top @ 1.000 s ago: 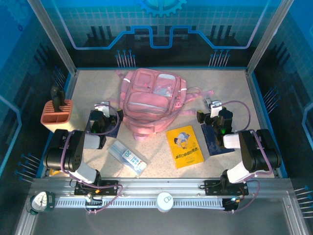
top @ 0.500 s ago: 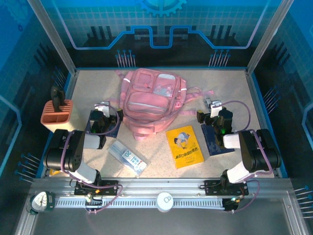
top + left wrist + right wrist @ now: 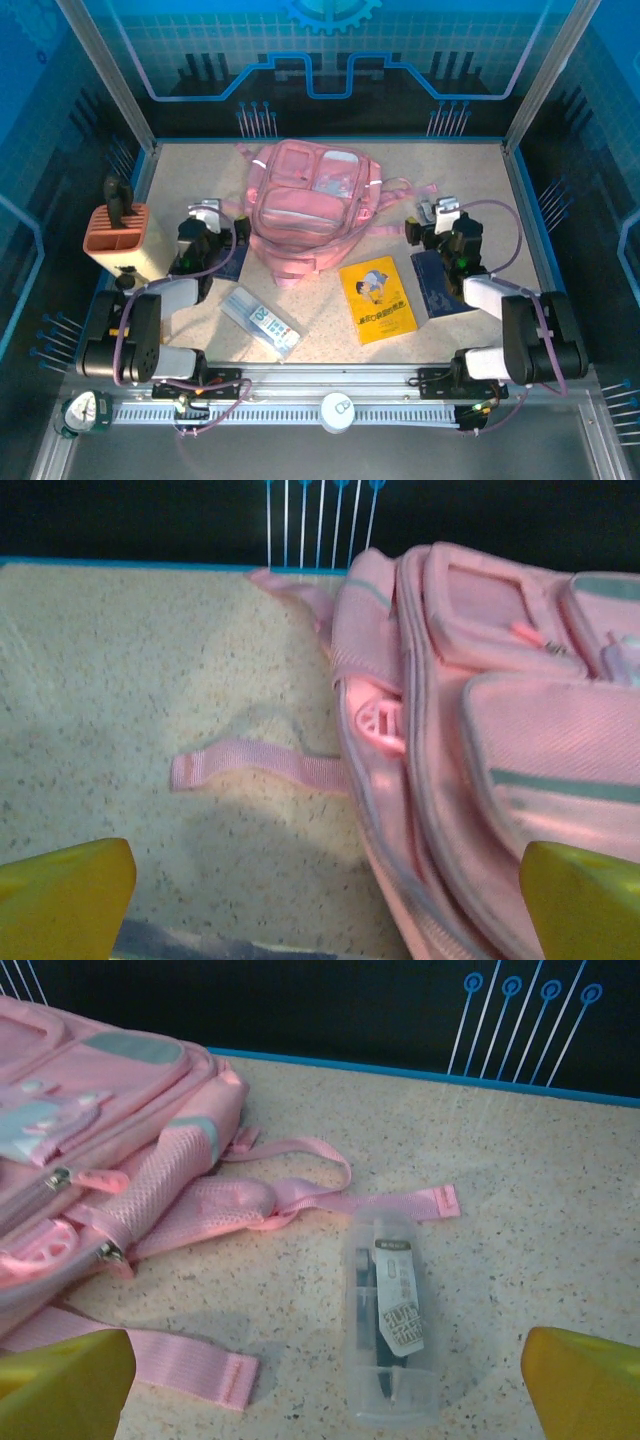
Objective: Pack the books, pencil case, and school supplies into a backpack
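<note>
The pink backpack (image 3: 310,205) lies flat at the table's far middle. My left gripper (image 3: 205,225) hovers open by its left side, over a dark navy book (image 3: 230,262). In the left wrist view the backpack's side (image 3: 480,740) and a loose strap (image 3: 260,765) lie ahead of the open gripper (image 3: 325,910). A yellow book (image 3: 378,298) and a second navy book (image 3: 435,285) lie at the front right. The pale pencil case (image 3: 260,320) lies front left. My right gripper (image 3: 440,218) is open; in its wrist view the gripper (image 3: 325,1390) hangs over a clear plastic case (image 3: 390,1320) holding a dark tool.
An orange slotted holder (image 3: 118,235) with a black item in it stands at the left edge. Pink straps (image 3: 300,1185) trail from the backpack towards the clear case, and another strap end (image 3: 170,1360) lies near the right gripper's left finger. Blue walls ring the table.
Both arms have risen a little, carrying the grippers almost straight up. Both grippers stayed open and no object moved.
</note>
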`<state>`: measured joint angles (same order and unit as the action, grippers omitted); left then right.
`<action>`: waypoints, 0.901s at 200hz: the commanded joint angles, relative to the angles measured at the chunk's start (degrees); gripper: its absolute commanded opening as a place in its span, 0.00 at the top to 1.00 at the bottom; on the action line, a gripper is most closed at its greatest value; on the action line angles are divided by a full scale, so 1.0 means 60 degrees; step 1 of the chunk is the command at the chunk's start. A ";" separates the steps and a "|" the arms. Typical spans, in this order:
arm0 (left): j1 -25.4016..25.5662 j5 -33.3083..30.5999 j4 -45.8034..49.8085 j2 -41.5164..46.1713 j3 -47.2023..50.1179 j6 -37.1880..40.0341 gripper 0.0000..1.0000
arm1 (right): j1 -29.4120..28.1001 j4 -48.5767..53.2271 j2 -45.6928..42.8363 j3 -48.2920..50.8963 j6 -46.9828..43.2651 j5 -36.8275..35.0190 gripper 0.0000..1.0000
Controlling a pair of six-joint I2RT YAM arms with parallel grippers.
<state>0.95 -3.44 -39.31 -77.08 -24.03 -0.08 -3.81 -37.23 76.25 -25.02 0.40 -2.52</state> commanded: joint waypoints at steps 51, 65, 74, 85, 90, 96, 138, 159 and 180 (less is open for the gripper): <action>-0.0100 0.0529 0.2539 0.2239 -0.0792 -0.2361 0.01 | 0.0779 0.4251 -0.1565 -0.1456 0.4044 0.0891 0.00; -0.0101 0.0571 0.3401 0.2563 -0.1059 -0.3502 0.01 | 0.1103 0.4048 -0.1604 -0.1135 0.5011 0.1209 0.00; -0.0100 0.0781 0.3927 0.2725 -0.1163 -0.3963 0.01 | 0.1409 0.3895 -0.1583 -0.0972 0.5645 0.1541 0.00; -0.0114 0.1046 0.3866 0.2854 -0.1039 -0.4397 0.01 | 0.1725 0.4165 -0.1535 -0.0999 0.6094 0.1874 0.00; -0.0115 0.1132 0.3805 0.2881 -0.0934 -0.4601 0.01 | 0.1806 0.4335 -0.1542 -0.1051 0.6153 0.1965 0.00; -0.0122 0.1202 0.3858 0.2903 -0.0875 -0.4908 0.01 | 0.1824 0.4581 -0.1586 -0.1107 0.6144 0.2002 0.00; -0.0087 0.1939 0.5586 0.3184 -0.1367 -0.6300 0.01 | 0.1592 0.5529 -0.2171 -0.1096 0.6140 0.2644 0.00; 0.0296 0.1973 0.5753 0.3579 -0.1177 -0.7018 0.01 | 0.1031 0.6342 -0.2248 -0.1355 0.5907 0.2659 0.00; 0.0896 0.1678 0.6736 0.3662 -0.1417 -0.7404 0.01 | 0.0210 0.6936 -0.2299 -0.1566 0.5729 0.2571 0.00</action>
<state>3.01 5.93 -6.35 -56.51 -30.63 -38.37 2.04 -2.63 63.42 -31.97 35.75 11.38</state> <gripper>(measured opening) 0.992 0.996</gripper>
